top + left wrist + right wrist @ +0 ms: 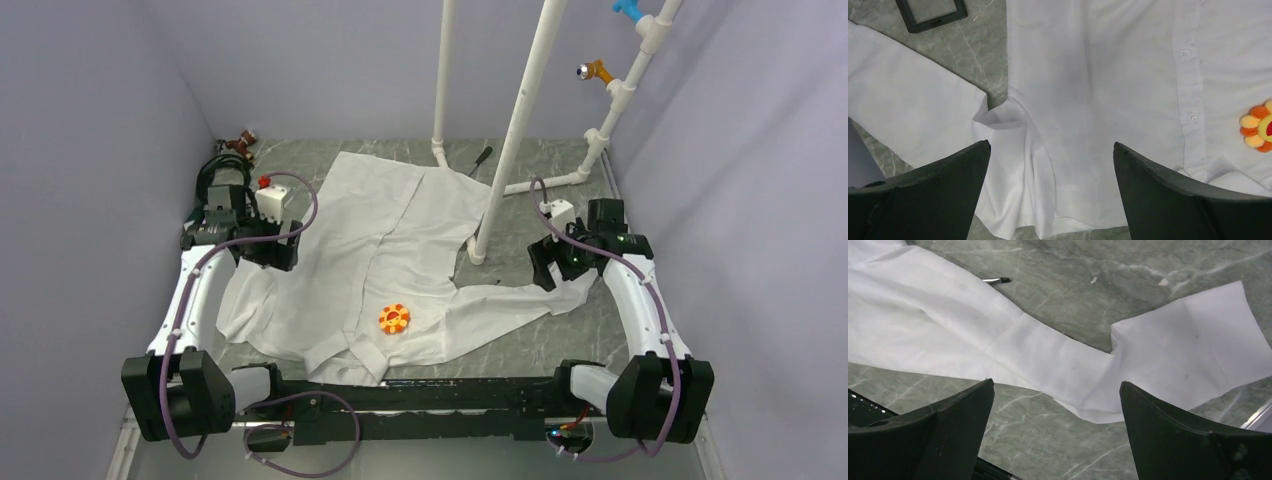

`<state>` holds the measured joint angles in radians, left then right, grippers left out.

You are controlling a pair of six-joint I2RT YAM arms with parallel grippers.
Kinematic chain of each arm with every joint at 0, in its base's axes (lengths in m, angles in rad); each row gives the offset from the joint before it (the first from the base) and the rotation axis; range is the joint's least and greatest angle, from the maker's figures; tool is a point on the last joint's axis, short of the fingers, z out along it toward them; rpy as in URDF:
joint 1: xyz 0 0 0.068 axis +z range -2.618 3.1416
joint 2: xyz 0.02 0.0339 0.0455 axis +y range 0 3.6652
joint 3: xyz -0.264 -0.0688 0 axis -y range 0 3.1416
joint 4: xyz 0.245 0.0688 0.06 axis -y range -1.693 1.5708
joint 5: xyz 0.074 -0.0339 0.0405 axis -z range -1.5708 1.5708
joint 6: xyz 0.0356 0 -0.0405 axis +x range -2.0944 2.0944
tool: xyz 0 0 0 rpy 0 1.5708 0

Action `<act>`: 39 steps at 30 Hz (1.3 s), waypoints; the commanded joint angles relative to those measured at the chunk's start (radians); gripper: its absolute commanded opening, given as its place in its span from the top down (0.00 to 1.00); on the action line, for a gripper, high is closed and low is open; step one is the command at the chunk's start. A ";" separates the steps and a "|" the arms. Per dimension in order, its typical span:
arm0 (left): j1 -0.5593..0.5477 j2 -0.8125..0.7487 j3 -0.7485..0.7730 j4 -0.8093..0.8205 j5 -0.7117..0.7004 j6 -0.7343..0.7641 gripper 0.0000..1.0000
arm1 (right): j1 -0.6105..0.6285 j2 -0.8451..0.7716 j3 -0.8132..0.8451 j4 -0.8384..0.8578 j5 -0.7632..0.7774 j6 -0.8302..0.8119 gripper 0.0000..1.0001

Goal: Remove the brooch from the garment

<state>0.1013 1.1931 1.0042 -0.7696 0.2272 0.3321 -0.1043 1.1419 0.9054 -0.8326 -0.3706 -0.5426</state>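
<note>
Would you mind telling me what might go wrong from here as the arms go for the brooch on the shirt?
The brooch is on a thin, wrinkled shirt; pulled without the cloth pinned, the shirt would likely lift with it.
Both the left gripper and right gripper hang open far from it, over fabric; a grab could pinch cloth.
The white pipe stands near the right arm's route; it might be bumped.
</note>
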 commanded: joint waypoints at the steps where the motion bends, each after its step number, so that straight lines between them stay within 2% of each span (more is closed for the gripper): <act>1: 0.000 -0.065 -0.026 0.062 0.036 -0.029 0.01 | 0.055 -0.037 -0.013 -0.045 -0.023 -0.054 0.01; 8: 0.000 -0.095 -0.019 0.003 0.156 -0.050 0.01 | 0.235 -0.132 -0.053 -0.090 0.013 -0.115 0.00; 13: 0.000 -0.095 -0.009 -0.050 0.257 -0.134 0.01 | 0.456 -0.131 -0.054 -0.074 0.054 -0.101 0.03; 18: 0.000 -0.091 0.017 -0.111 0.278 -0.157 0.01 | 0.711 -0.105 -0.031 -0.020 0.120 -0.110 0.14; 21: 0.009 -0.106 0.036 -0.146 0.289 -0.151 0.01 | 0.865 -0.067 -0.010 0.042 0.156 -0.113 0.25; 25: 0.045 -0.112 0.059 -0.181 0.361 -0.176 0.01 | 1.008 0.001 -0.012 0.198 0.194 -0.127 0.40; 28: 0.103 -0.095 0.090 -0.214 0.413 -0.191 0.01 | 1.065 0.093 0.010 0.280 0.200 -0.188 0.51; 30: 0.171 -0.089 0.103 -0.224 0.471 -0.201 0.01 | 1.077 0.141 0.042 0.333 0.181 -0.202 0.54; 33: 0.254 -0.089 0.099 -0.208 0.542 -0.229 0.01 | 1.095 0.219 0.067 0.396 0.148 -0.210 0.57; 39: 0.290 -0.107 0.091 -0.189 0.503 -0.253 0.01 | 1.150 0.332 0.080 0.512 0.099 -0.196 0.58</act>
<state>0.3817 1.1061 1.0718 -0.9688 0.6968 0.1093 1.0107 1.4391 0.9478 -0.4507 -0.2146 -0.7330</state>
